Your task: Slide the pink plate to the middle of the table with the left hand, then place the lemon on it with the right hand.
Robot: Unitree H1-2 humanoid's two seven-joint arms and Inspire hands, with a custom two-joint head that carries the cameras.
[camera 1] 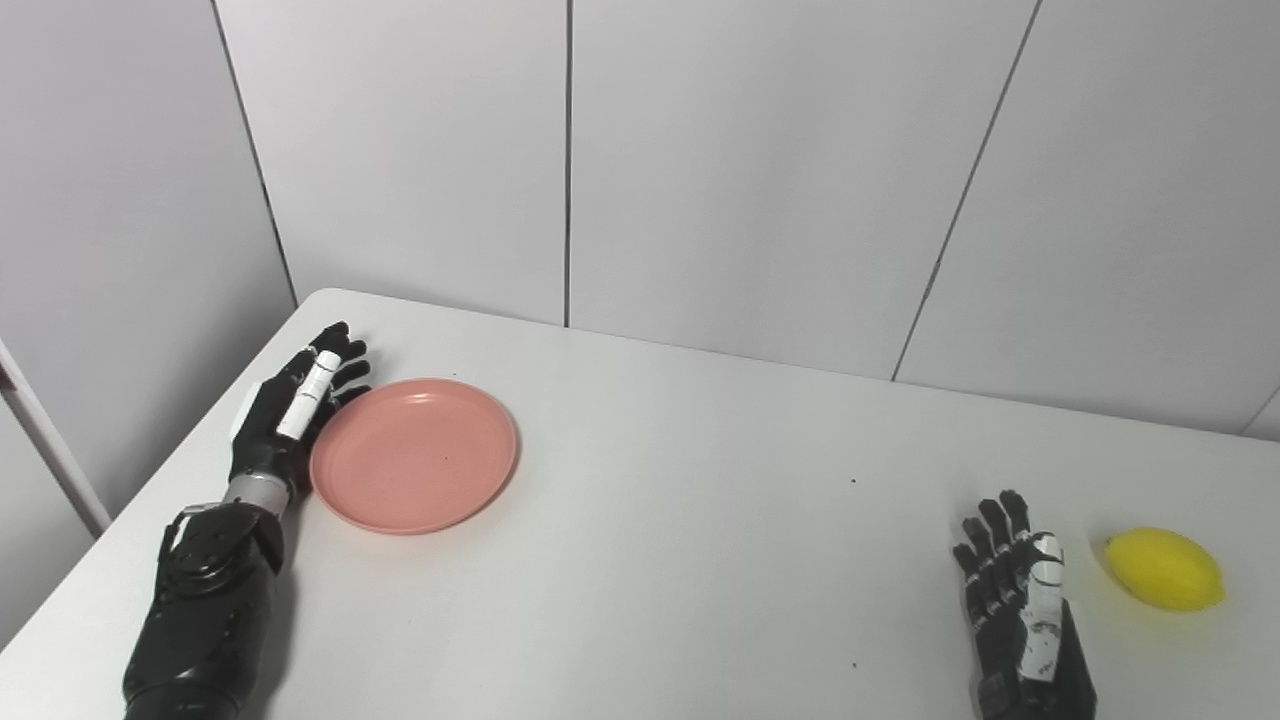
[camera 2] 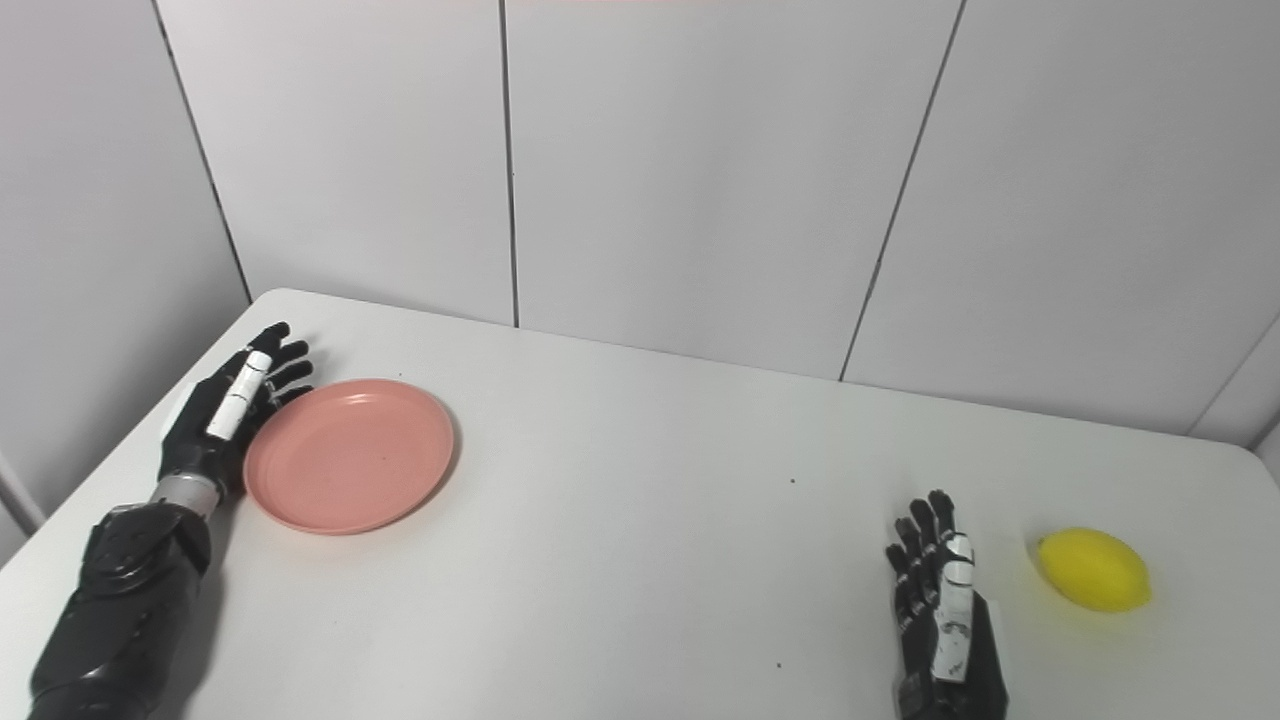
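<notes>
Left hand (camera 1: 295, 405) beside pink plate (camera 1: 414, 455)
Both hands lie open and empty; right hand (camera 1: 1020, 600) rests near the lemon (camera 1: 1165, 568) on the worktop (camera 1: 700, 520).

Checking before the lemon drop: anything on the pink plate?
Nothing on the pink plate; its dish is bare. The left robot hand is at its left rim. The lemon sits far right. The underside is hidden.

left hand (camera 1: 290, 410) lies flat, fingers (camera 1: 335, 345) extended; right hand (camera 1: 1020, 600) flat, fingers spread.
</notes>
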